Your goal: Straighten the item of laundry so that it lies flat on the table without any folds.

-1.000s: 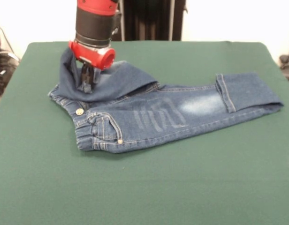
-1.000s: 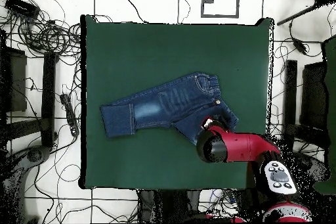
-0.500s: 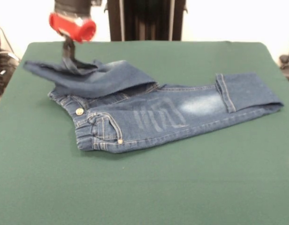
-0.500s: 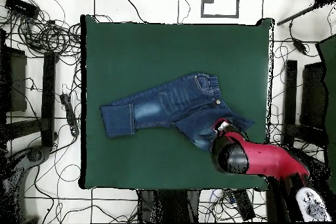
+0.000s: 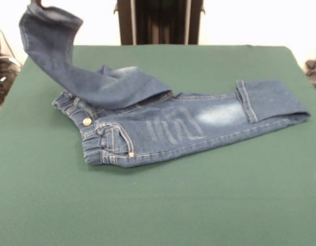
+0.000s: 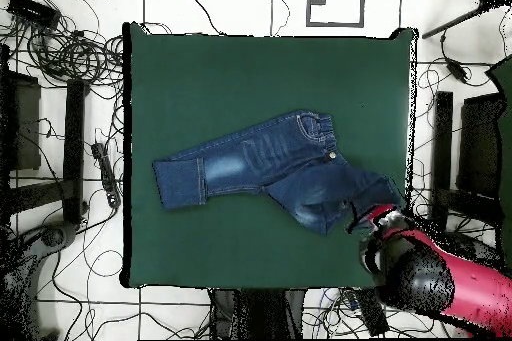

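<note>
The dark blue jeans [image 5: 168, 125] lie on the green table [image 5: 209, 205] with the waistband at the left and one leg stretched right, its cuff folded back. The other leg [image 5: 55, 51] is lifted off the waist and rises to the picture's top left corner. The gripper is above the front view's top edge. In the overhead view the jeans [image 6: 250, 162] lie mid-table [image 6: 250, 67], and my gripper [image 6: 362, 221], under the red and black arm, is shut on the end of the lifted leg near the table's right edge.
A black stand [image 5: 158, 20] rises behind the table's far edge. In the overhead view cables [image 6: 60, 47] and equipment lie on the floor around the table. The table's right edge [image 6: 410, 157] is close to the gripper.
The gripper has risen and moved outward towards the table's edge, drawing the folded leg up off the waistband. It has left the front view's top. The rest of the jeans has not moved.
</note>
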`<action>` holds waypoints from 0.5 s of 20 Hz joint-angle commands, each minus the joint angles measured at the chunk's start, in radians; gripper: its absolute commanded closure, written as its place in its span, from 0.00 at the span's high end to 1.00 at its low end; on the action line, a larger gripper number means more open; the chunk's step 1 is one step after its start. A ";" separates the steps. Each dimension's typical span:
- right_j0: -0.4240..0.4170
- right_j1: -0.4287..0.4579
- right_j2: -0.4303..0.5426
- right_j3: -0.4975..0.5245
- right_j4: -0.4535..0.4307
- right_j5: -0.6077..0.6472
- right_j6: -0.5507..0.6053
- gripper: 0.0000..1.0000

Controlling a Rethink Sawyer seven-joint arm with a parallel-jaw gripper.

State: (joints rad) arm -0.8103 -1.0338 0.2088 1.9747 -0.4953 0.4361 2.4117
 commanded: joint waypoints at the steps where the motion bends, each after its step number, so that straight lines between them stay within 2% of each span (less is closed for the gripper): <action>1: 0.002 -0.081 0.220 0.144 -0.020 0.096 -0.369 0.00; 4: 0.003 -0.072 0.238 0.147 -0.045 0.091 -0.355 0.00; 5: -0.005 -0.074 0.261 0.150 -0.058 0.088 -0.385 0.00; 10: -0.122 -0.085 0.505 0.163 -0.085 0.089 -0.661 0.00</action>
State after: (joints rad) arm -0.9010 -1.1105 0.4201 2.0166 -0.5372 0.4470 2.2930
